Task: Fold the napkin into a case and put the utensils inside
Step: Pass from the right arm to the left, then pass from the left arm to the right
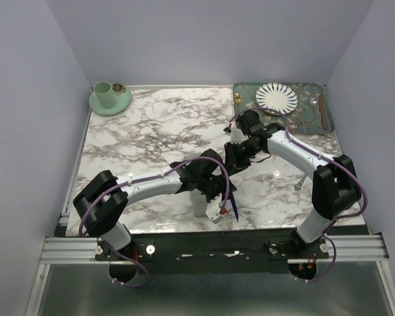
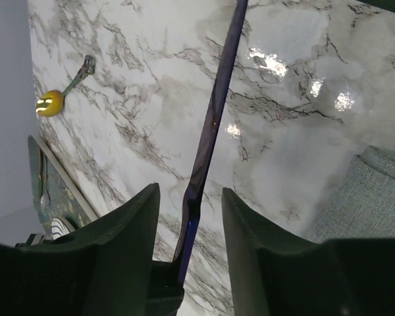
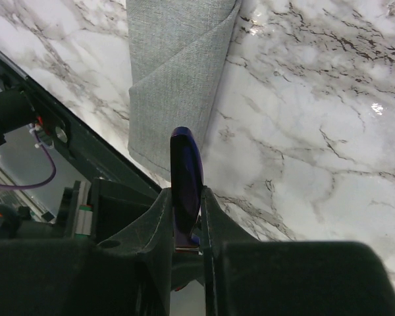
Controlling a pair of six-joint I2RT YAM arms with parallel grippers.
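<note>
The napkin (image 1: 199, 201) lies folded as a narrow grey case near the front edge, also seen in the right wrist view (image 3: 178, 79). My right gripper (image 3: 184, 191) is shut on a dark blue utensil (image 3: 186, 164) and hangs over mid-table (image 1: 239, 157). My left gripper (image 2: 187, 191) sits just right of the case (image 1: 217, 194). Its jaws stand apart on either side of a long dark blue handle (image 2: 214, 112), with a gap on the right side. I cannot tell whether both views show one utensil. A spoon with a gold-orange bowl (image 2: 49, 103) lies on the marble.
A green patterned tray (image 1: 303, 122) at the back right carries a striped plate (image 1: 276, 97) and more cutlery (image 1: 322, 110). A green cup on a saucer (image 1: 105, 95) stands at the back left. The metal rail (image 1: 210, 247) runs along the table's near edge.
</note>
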